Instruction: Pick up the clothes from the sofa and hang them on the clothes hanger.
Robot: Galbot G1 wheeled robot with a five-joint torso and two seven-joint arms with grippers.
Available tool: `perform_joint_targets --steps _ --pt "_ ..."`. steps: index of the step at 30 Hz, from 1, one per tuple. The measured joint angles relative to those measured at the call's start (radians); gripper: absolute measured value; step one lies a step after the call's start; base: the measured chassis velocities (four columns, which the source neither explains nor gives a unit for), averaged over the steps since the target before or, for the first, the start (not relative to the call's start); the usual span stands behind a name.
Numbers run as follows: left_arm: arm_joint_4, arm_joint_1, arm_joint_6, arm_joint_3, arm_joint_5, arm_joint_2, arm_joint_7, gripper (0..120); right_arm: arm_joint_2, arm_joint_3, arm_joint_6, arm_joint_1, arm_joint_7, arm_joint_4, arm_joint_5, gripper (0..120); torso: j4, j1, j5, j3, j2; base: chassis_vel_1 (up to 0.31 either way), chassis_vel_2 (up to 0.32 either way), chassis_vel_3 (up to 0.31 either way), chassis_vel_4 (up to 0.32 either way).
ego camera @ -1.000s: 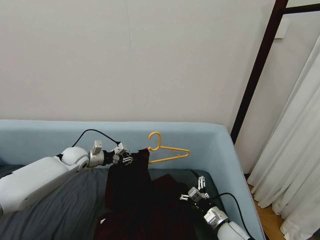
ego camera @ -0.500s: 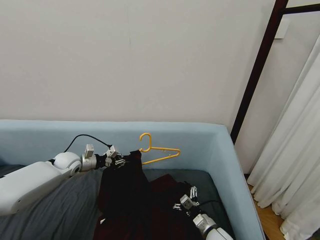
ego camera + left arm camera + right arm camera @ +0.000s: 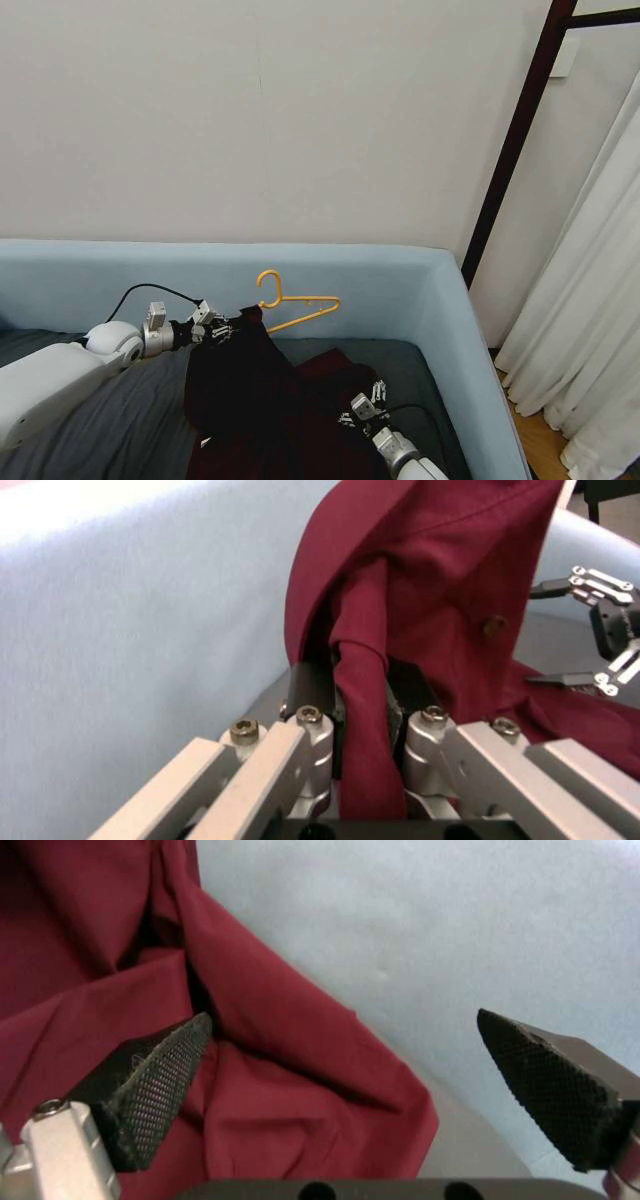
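A dark red garment (image 3: 250, 400) hangs from my left gripper, with only one side of an orange hanger (image 3: 290, 305) in it, above the grey seat of the sofa. My left gripper (image 3: 222, 330) is shut on the garment's shoulder beside the hanger hook; its fingers (image 3: 318, 705) pinch a fold of the red cloth (image 3: 420, 592). My right gripper (image 3: 362, 408) sits low by the garment's lower folds, open, with red cloth (image 3: 200, 1087) lying between its pads (image 3: 150, 1087) and not clamped. It also appears in the left wrist view as the right gripper (image 3: 595, 630), farther off.
The light blue sofa back (image 3: 420, 280) and arm wall (image 3: 480, 380) enclose the seat. A dark rack post (image 3: 510, 150) rises at the right, with white curtains (image 3: 590, 300) beside it. The wall behind is bare.
My left gripper has carried the garment and hanger leftward and slightly down. The right gripper has moved left and lower along the cloth.
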Motion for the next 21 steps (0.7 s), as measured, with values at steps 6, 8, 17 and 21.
perform_joint_targets --steps 6,8,17,21 --pt "-0.033 0.125 -0.003 -0.128 0.01 0.045 0.006 7 0.026 -0.011 0.0 0.016 0.003 -0.035 -0.017 100 0.0004 0.0 0.0001 0.0 0.0 0.0 0.0 0.0 0.0" --pt "-0.036 0.154 -0.005 -0.155 0.016 0.055 0.008 7 0.029 -0.02 -0.001 0.021 0.003 -0.04 -0.017 100 0.0006 0.0 -0.0001 0.0 0.0 0.0 0.0 0.0 0.0" --pt "-0.047 0.286 -0.015 -0.281 0.031 0.082 0.022 7 0.045 -0.069 -0.029 0.042 0.007 -0.077 -0.031 100 0.0002 0.0 -0.0001 0.0 0.0 0.0 0.0 0.0 0.0" --pt "-0.061 0.337 -0.016 -0.33 0.034 0.088 0.023 7 0.056 -0.09 -0.035 0.049 0.01 -0.092 -0.041 100 0.0001 0.0 -0.0002 0.0 0.0 0.0 0.0 0.0 0.0"
